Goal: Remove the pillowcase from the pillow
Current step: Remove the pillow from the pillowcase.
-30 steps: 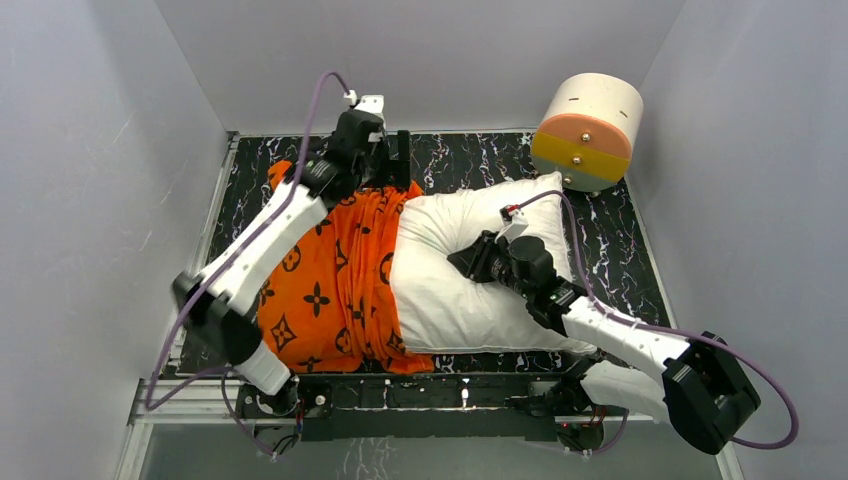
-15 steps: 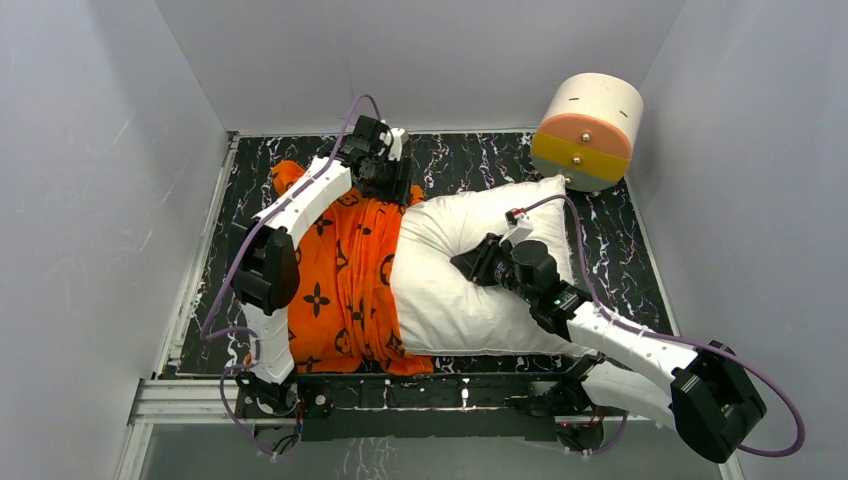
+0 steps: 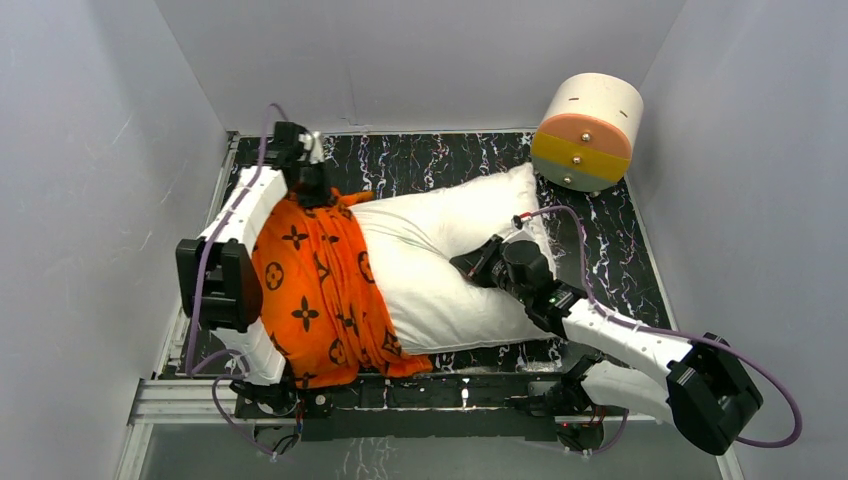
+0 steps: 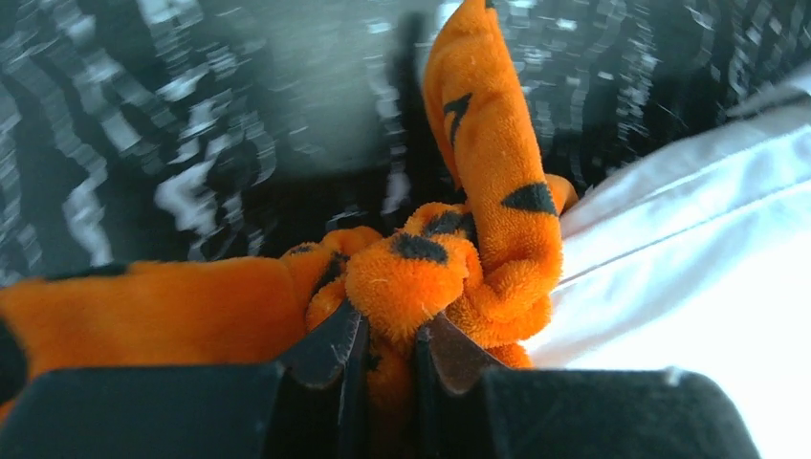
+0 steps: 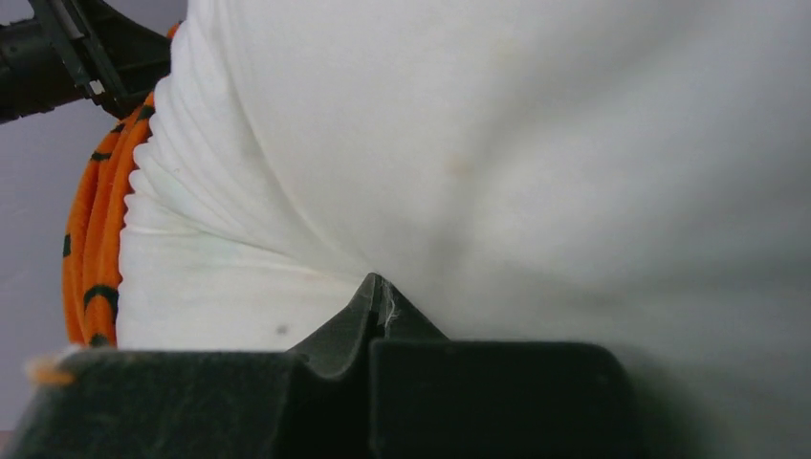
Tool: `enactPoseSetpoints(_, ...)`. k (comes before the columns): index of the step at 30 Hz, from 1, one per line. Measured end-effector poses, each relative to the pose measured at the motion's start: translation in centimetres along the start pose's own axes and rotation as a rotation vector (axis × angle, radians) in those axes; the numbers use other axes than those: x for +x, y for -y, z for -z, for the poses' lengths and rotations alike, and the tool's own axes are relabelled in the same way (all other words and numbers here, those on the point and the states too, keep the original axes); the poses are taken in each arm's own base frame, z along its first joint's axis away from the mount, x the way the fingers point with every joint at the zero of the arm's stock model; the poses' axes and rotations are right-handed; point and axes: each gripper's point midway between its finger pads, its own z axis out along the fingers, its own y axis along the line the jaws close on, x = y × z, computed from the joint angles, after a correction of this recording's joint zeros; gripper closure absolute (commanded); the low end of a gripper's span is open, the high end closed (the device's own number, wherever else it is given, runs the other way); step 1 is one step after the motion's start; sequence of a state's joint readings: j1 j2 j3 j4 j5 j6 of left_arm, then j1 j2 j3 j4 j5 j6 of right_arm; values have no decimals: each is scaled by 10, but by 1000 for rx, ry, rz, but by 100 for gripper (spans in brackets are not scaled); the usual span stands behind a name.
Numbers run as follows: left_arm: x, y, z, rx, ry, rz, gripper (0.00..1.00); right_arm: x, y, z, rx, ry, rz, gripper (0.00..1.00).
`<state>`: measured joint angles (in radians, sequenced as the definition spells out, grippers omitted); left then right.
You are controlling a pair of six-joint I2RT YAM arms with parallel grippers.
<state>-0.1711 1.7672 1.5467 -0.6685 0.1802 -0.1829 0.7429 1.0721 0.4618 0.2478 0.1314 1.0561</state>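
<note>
Pillowcase [image 3: 310, 290] is the bright orange fuzzy fabric cover with black flower, star and circle prints. Right now it sleeves only the left end of the big plump white rectangular pillow [image 3: 440, 270], bunched in folds with its open edge facing right. The whole lot lies on the black marble-pattern table [image 3: 440, 160], long axis running left to right. The right end angles a bit toward the far side, near the white-and-orange round drum [image 3: 588, 125].

The left gripper [image 4: 387, 335] sits at the far edge of the cover, jaws pinched narrow on a wad of orange fuzz; the wrist view shows it squeezed between them. The right gripper [image 5: 378, 287] is on the bare white part, about mid-pillow, jaws closed tight on a small fold of the pillow's skin.

So the orange cover lies left of the right arm's pinch, and the left arm is the one on it. My guess is the next pull should go leftward along the pillow's length while the right arm anchors. With only the far edge held, the near side could drag.
</note>
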Motion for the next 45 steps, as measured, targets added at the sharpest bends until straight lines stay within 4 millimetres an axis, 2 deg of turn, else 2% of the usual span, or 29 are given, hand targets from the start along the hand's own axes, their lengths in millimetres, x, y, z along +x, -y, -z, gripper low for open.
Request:
enactPoseSetpoints(4,6,-70,22,-84,10,225,100,5,5,-5,21,-15,-35,100)
enactPoseSetpoints(6,7,-96,33,-123,35,298,100,12,16,-9,60,-36,-34,100)
enactPoseSetpoints(7,5,-104,38,-130,52,314,100,15,21,-11,81,-47,-31,100)
enactPoseSetpoints(9,2,-106,44,-103,85,325,100,21,35,-11,133,-74,-16,97)
enactPoseSetpoints(11,-1,-98,47,-48,111,319,100,22,34,-10,142,-97,21,89)
enactPoseSetpoints(13,-4,-89,50,-7,137,299,100,19,26,-6,143,-122,81,76)
enactPoseSetpoints(14,-6,-84,52,11,149,285,100,16,20,-3,143,-136,116,64)
enactPoseSetpoints(15,-8,-80,54,24,160,272,100,13,14,-1,140,-148,149,49)
enactPoseSetpoints(17,-11,-75,58,44,181,255,100,4,-4,5,127,-171,208,32)
enactPoseSetpoints(19,-11,-70,63,57,195,246,100,-11,-32,13,104,-187,283,19)
enactPoseSetpoints(22,-13,-61,69,77,218,224,100,-47,-90,20,44,-150,374,3)
enactPoseSetpoints(24,-14,-54,74,87,234,206,100,-71,-125,18,22,-111,418,1)
enactPoseSetpoints(26,-16,-45,80,96,250,186,100,-95,-158,7,26,-62,466,1)
enactPoseSetpoints(27,-17,-41,82,102,257,176,100,-101,-165,0,39,-50,479,1)
enactPoseSetpoints(30,-19,-26,92,119,284,144,100,-104,-168,-38,141,-51,536,1)
enactPoseSetpoints(33,-20,-11,99,132,305,108,100,-80,-137,-81,282,-111,599,4)
enactPoseSetpoints(34,-20,-6,100,137,307,95,100,-70,-121,-94,334,-131,616,15)
enactPoseSetpoints(37,-14,-2,95,123,299,81,100,-50,-85,-121,422,-128,636,63)
enactPoseSetpoints(40,-9,-12,86,75,291,92,100,-50,-73,-124,422,-54,570,98)
enactPoseSetpoints(45,-9,-34,87,-53,312,144,100,-56,-67,-116,351,33,403,100)
